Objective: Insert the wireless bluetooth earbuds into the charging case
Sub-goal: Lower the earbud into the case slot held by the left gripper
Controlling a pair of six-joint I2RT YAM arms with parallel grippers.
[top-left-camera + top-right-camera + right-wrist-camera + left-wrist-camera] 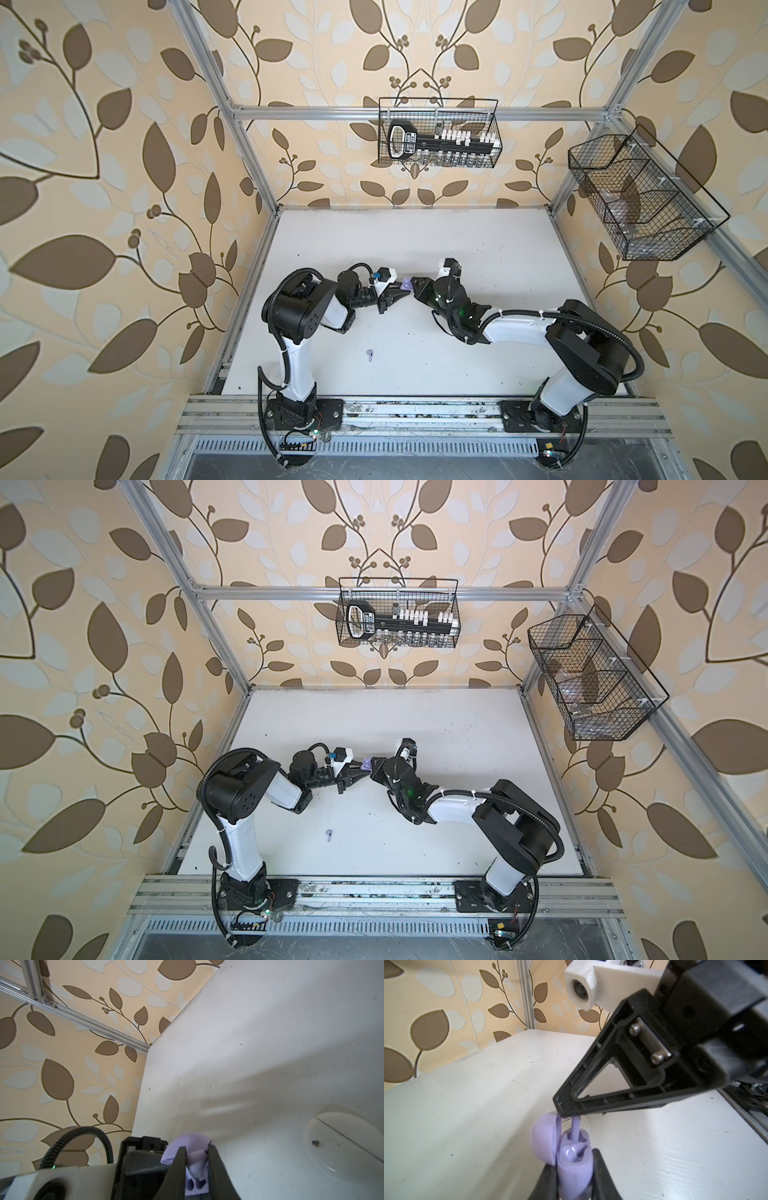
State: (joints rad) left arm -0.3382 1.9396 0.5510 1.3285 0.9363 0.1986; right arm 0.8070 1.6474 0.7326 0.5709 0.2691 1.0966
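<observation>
Lavender earbud (575, 1129) lengthwise between open case (576, 1169) and right end effector (196, 1157)

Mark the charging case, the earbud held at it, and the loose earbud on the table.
charging case (576, 1176): left wrist view, front of the base.
held earbud (575, 1129): left wrist view, on its stem.
loose earbud (369, 354): a top view, on its middle.

The white flat tabletop (415, 241) lies open toward the leaf-patterned back wall (324, 166). Near the front edge, one small lavender stemmed earbud (369, 354) obstructs.
</observation>
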